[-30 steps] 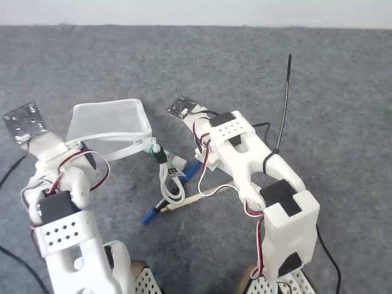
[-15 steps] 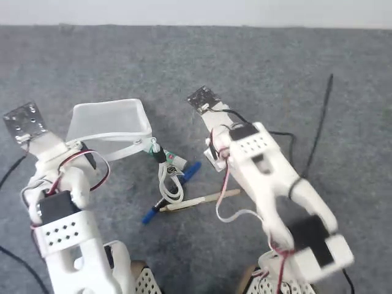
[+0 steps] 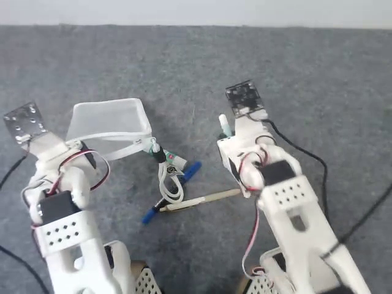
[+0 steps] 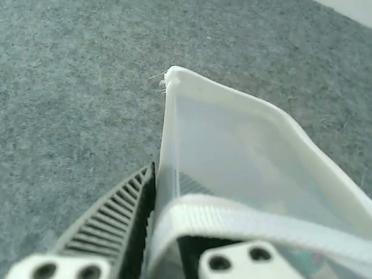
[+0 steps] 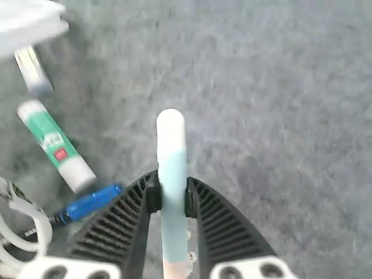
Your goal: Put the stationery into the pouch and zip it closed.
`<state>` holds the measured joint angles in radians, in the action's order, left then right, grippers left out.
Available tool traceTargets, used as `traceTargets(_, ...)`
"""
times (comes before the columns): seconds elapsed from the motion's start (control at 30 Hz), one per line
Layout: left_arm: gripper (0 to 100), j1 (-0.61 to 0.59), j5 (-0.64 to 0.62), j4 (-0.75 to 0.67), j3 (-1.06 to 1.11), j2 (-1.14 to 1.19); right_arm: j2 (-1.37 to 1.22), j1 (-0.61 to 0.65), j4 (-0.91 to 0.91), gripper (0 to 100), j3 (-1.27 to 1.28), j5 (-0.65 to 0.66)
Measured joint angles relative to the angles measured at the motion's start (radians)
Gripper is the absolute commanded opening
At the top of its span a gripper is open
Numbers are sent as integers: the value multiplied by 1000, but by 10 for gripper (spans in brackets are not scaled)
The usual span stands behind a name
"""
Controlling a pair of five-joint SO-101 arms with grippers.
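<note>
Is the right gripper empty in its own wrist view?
No, the right gripper is shut on a pale teal pen with a white tip.

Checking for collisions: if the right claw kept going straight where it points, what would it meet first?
Probably only bare carpet: the right claw, shut on a pale pen, points clear of the glue stick.
</note>
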<state>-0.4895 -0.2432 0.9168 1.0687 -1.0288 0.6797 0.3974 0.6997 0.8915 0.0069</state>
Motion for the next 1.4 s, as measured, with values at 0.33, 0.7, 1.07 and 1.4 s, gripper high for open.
traceTargets(0.33, 10, 109, 25, -9, -48, -3, 374, -68, 0, 11, 109, -60)
traceTargets(0.7, 10, 285, 52, 207, -416, 123, 646, -71, 0, 38, 117, -60)
traceTargets(1.07, 10, 288, 29, 388, -862, 563, 675, -69, 0, 6, 46, -60)
traceTargets(1.4, 10, 420, 0, 474, -1026, 710, 675, 37, -164, 6, 46, -63)
